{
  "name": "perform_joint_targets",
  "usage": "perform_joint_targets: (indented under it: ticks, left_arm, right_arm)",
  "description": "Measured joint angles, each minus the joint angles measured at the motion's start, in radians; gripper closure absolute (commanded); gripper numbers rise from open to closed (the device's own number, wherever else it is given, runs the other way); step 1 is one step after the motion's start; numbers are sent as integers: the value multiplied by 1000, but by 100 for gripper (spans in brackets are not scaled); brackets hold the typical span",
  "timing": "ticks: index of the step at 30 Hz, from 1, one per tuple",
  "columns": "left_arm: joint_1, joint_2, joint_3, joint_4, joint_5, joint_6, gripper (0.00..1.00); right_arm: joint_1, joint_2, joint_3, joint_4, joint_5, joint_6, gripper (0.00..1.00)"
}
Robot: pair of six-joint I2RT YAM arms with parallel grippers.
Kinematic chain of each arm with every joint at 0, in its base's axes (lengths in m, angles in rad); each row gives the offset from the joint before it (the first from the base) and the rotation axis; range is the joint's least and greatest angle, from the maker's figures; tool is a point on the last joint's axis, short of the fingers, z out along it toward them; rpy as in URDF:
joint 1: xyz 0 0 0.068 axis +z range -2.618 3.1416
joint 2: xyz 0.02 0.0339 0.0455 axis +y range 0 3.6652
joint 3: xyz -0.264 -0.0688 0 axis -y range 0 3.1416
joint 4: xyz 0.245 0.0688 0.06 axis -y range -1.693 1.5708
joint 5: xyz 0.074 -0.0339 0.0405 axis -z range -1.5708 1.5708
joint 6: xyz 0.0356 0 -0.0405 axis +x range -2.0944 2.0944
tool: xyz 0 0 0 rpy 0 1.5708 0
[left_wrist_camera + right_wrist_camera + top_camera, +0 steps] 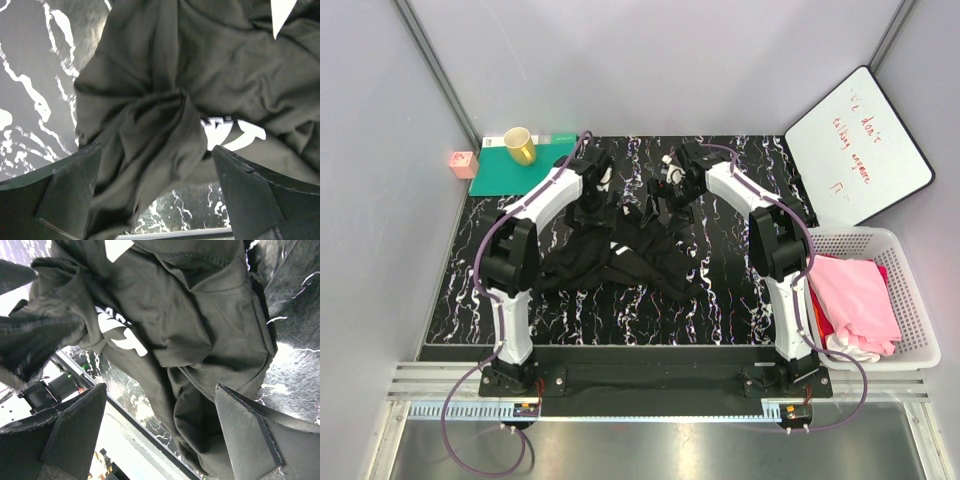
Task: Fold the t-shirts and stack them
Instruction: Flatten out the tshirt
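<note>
Black t-shirt (630,265), crumpled, long axis left-right across tabletop (720,300).

You have a black t-shirt (620,258) with white lettering (120,337), set against a black worktop (720,295) streaked with white veins. Your left fingers (70,192) and right fingers (75,430) are matte black. The mat (495,172) is teal-green, the cup (520,146) yellow, the small box (463,163) pink. The basket (920,300) is white lattice, and in it you see a bright pink shirt (855,295) and a white shirt (855,345). The whiteboard (880,130) is white, black-edged, with red writing. The left arm (535,205) and right arm (740,190) are white and black, and their cables (477,262) are purple.
</note>
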Motion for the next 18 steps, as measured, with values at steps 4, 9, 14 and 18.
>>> perform_joint_targets:
  ticks: [4,9,14,18]
  left_arm:
    - [-2,48,27,-3,4,12,88]
    - [-11,52,27,-19,6,24,100]
    - [-24,14,19,-32,4,20,100]
    - [-34,-100,-20,-60,4,14,100]
  right_arm:
    - [0,0,-23,-2,1,-10,4]
    - [0,0,-29,-2,0,-16,4]
    - [0,26,19,-8,-11,-19,4]
    - [0,93,118,-2,-26,-19,4]
